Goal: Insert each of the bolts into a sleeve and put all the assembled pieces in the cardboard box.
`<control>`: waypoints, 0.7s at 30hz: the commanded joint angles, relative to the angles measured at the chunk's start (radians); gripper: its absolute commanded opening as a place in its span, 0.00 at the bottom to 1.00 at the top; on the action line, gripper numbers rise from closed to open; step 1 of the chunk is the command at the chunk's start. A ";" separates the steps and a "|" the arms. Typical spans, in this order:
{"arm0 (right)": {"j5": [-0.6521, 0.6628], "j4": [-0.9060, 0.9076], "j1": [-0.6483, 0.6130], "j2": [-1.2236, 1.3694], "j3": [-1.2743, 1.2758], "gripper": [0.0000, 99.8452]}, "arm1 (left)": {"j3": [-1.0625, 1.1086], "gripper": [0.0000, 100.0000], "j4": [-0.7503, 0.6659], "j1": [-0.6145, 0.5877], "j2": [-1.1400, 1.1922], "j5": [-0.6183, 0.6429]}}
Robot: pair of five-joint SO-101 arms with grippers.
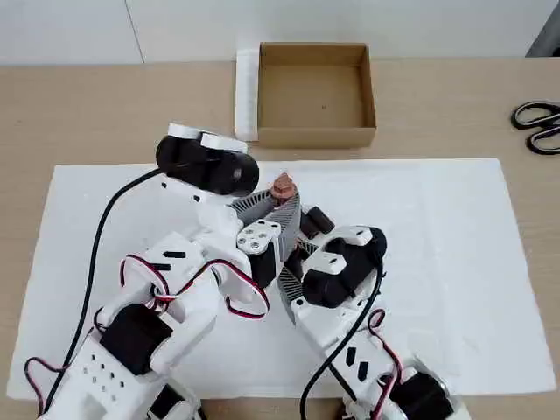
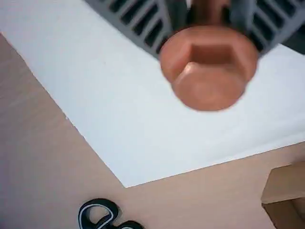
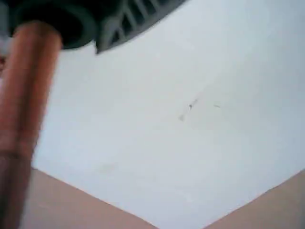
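High view, bolt: your left gripper [image 1: 278,206] is clamped on the copper bolt [image 1: 283,186], over the white mat [image 1: 437,262], near the cardboard box [image 1: 315,136] but outside it.
High view, right gripper: your right gripper [image 1: 296,254] sits just beside the left one; you cannot tell its grip.
High view, edge: scissors [image 1: 538,125] lie on the table [image 1: 87,114], well apart from the box.
Left wrist view, bolt: grey ribbed fingers [image 2: 138,19] pinch the shank behind the recessed head [image 2: 207,71].
Left wrist view, beyond: you see the mat's corner, scissors, and a box corner.
Right wrist view, bolt: the shank [image 3: 26,119] passes a dark round piece [image 3: 66,21]; you cannot tell whether they touch.
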 commanded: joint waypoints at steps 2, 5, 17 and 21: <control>0.005 -0.008 -0.002 -0.008 -0.006 0.00 | -0.002 0.01 0.015 0.006 -0.003 0.003; 0.005 -0.008 -0.001 -0.008 -0.006 0.00 | -0.007 0.01 0.032 0.006 -0.003 0.003; 0.008 -0.008 0.019 -0.010 -0.006 0.00 | -0.008 0.01 0.094 0.008 -0.005 0.002; 0.006 -0.008 0.027 -0.010 -0.006 0.00 | -0.008 0.01 0.138 0.008 -0.005 0.002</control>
